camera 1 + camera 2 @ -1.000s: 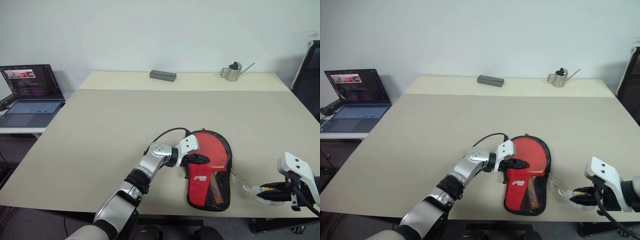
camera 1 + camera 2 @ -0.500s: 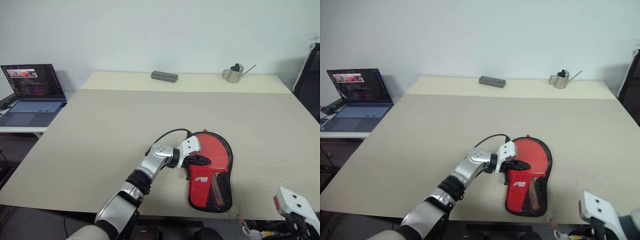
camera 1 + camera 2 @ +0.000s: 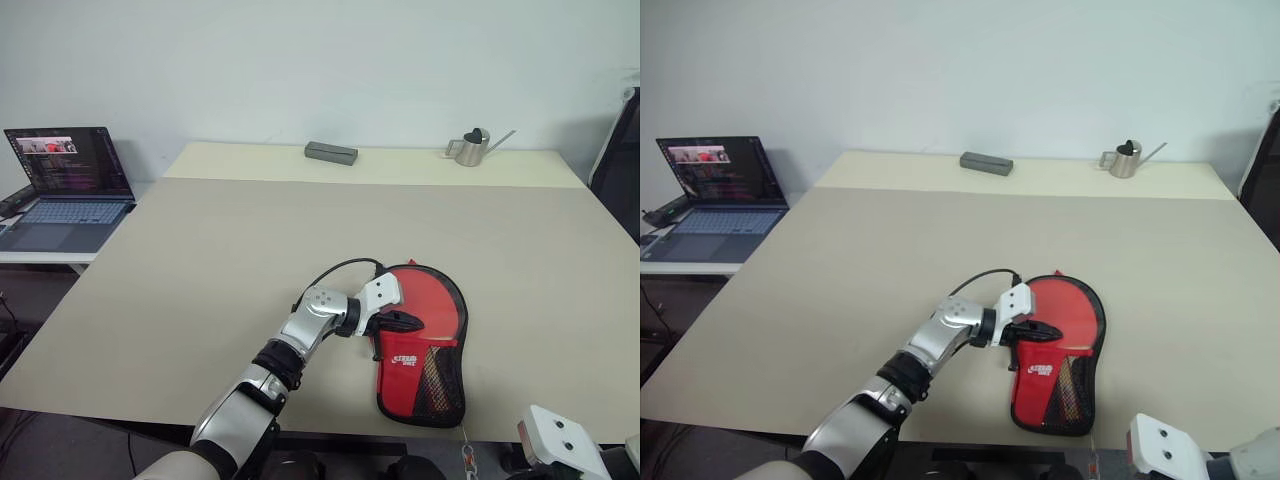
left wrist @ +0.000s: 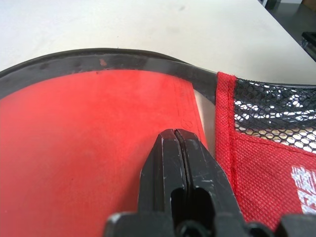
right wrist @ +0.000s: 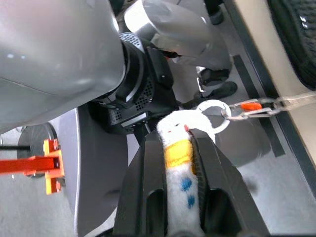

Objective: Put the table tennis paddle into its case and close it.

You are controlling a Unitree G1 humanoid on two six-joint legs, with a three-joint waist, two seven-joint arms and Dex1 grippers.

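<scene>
The red case [image 3: 435, 310], trimmed in black with a mesh pocket [image 4: 276, 116] and a white logo, lies flat near the table's front edge. My left gripper [image 3: 408, 320] is shut, and its tips [image 4: 175, 136] rest on the case's smooth round part. Below the table's front edge, my right gripper [image 5: 177, 138] is shut on the white fluffy zipper charm [image 5: 180, 148]. From the charm a ring and a thin chain [image 5: 256, 104] run taut up to the case's lower corner [image 3: 463, 425]. The paddle shows in the case, its red face in the round part and its tan handle through the mesh.
An open laptop [image 3: 65, 185] sits on a side desk at the left. A grey box [image 3: 331, 152] and a small metal watering can [image 3: 470, 146] stand along the table's far edge. A dark chair [image 3: 620, 150] is at the right.
My right arm has drawn back and down from the table top to below its front edge, taking the charm and chain with it. The left gripper and the case have stayed put.
</scene>
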